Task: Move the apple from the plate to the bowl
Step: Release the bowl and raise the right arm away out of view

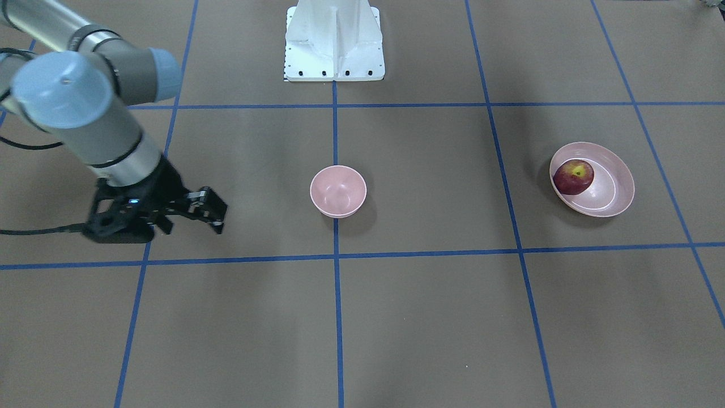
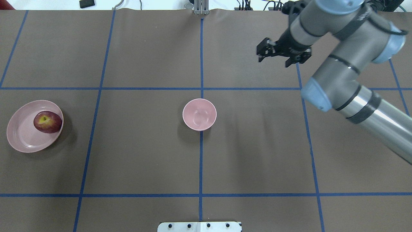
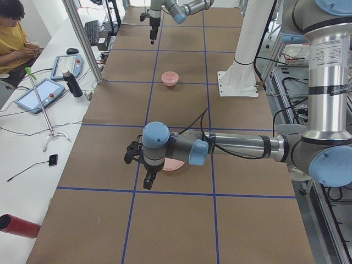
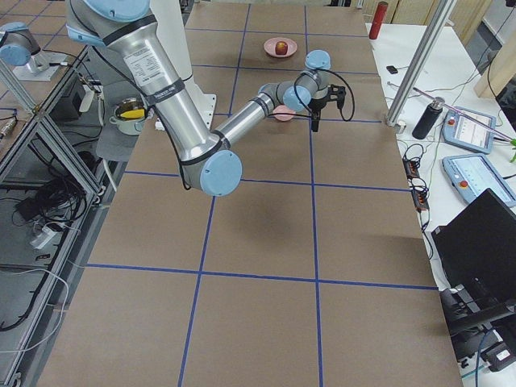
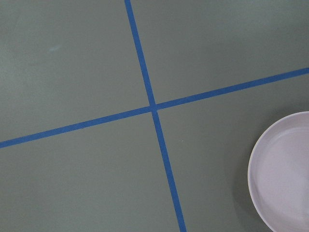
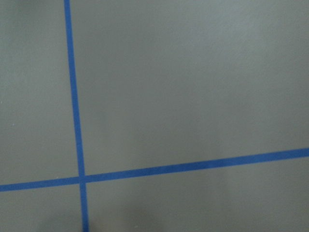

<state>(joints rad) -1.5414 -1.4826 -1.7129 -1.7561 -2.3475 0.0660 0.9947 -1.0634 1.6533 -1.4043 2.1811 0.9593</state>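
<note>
We are at the very start: the apple (image 2: 47,121) rests on the plate (image 2: 22,138), untouched. Our right gripper (image 1: 220,216) hangs with jaws parted and empty. The bowl (image 2: 199,114) lies between it and the apple, which is well apart. The left gripper (image 3: 146,177) is empty too, but we cannot tell whether it is open. Next, we judge, a gripper must reach over the apple and straddle it.

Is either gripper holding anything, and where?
Nothing held. The dark red apple sits free in the shallow pink plate; the right gripper is open, empty; left gripper empty too, whether open unclear.
</note>
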